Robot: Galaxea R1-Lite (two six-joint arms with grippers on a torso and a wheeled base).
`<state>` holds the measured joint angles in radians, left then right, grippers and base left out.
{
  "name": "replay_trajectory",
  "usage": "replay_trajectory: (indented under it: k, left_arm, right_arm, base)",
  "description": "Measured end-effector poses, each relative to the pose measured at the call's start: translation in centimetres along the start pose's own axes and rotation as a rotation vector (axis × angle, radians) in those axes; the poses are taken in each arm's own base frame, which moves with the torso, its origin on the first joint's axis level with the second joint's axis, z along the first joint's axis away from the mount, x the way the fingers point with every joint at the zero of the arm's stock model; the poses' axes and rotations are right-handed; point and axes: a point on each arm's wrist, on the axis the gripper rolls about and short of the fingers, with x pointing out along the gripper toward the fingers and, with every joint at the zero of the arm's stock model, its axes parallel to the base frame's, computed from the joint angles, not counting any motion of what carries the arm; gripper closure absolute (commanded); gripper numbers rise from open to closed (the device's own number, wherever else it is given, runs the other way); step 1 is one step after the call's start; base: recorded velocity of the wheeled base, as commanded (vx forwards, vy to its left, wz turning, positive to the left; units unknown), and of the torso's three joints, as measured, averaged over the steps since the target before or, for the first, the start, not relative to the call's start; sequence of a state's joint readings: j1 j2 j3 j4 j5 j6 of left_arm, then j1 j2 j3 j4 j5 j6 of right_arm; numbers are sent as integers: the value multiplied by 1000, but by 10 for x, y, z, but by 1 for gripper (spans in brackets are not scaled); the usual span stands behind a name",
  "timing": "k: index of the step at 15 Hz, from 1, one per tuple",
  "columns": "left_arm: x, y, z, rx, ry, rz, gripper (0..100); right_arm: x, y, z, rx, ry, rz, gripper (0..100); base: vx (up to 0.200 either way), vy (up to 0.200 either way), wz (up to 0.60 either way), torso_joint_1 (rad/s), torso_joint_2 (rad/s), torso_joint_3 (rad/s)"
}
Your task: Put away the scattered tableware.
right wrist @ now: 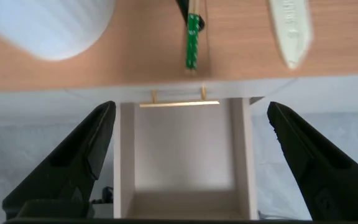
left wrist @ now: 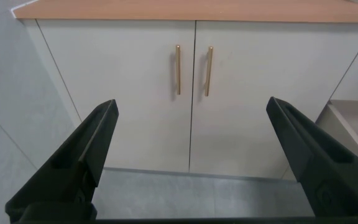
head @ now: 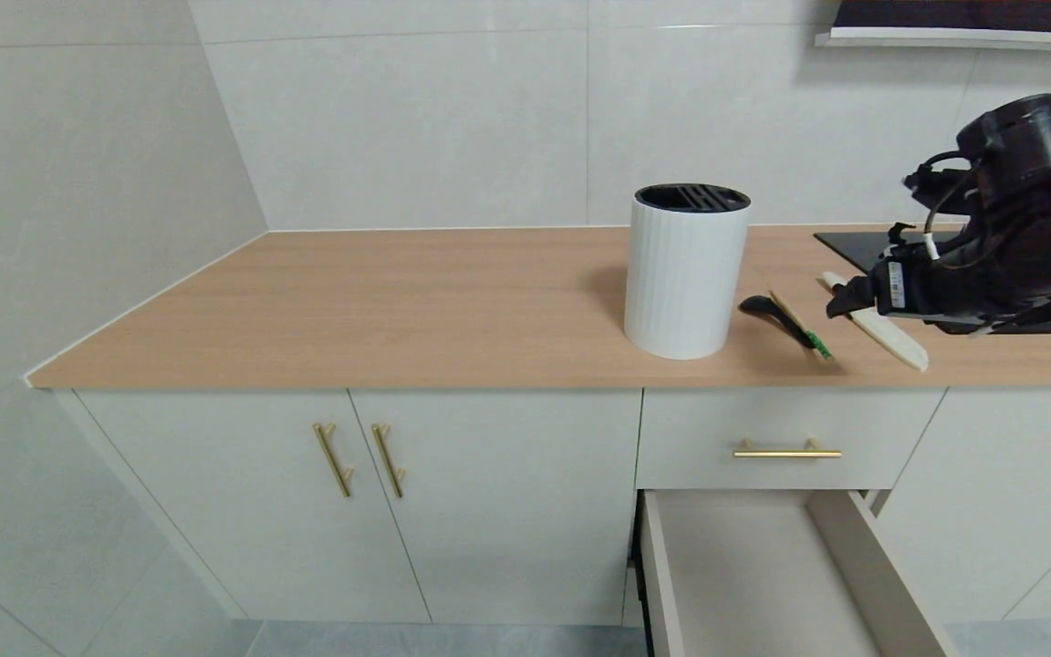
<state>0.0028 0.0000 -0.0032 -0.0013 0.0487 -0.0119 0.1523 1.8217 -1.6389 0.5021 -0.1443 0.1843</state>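
Note:
A white ribbed utensil holder (head: 685,269) with a black slotted top stands on the wooden counter (head: 398,301). Just right of it lie a black spoon (head: 765,308), a pair of chopsticks with green ends (head: 806,330) and a cream flat utensil (head: 886,330). My right gripper (head: 849,301) hovers open over these utensils near the counter's front edge, holding nothing. In the right wrist view, the chopsticks (right wrist: 193,34), cream utensil (right wrist: 291,28) and holder (right wrist: 48,25) lie beyond the open right gripper (right wrist: 189,107). My left gripper (left wrist: 191,102) is open, low in front of the cabinet doors (left wrist: 191,106).
An empty drawer (head: 744,566) stands pulled out below the utensils, under a shut drawer with a gold handle (head: 787,450). A black cooktop (head: 858,246) sits at the counter's far right. Tiled walls bound the back and left.

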Motion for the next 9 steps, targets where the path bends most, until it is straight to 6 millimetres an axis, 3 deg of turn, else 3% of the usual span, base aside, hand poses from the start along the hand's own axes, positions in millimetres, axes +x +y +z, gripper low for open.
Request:
replay_trajectory:
  k: [4, 9]
  left_arm:
    - [0, 0, 0, 0, 0, 0, 0]
    - [0, 0, 0, 0, 0, 0, 0]
  right_arm:
    - [48, 7, 3, 38, 43, -23, 0]
    - [93, 8, -1, 44, 38, -65, 0]
  base:
    - [0, 0, 0, 0, 0, 0]
    - [0, 0, 0, 0, 0, 0]
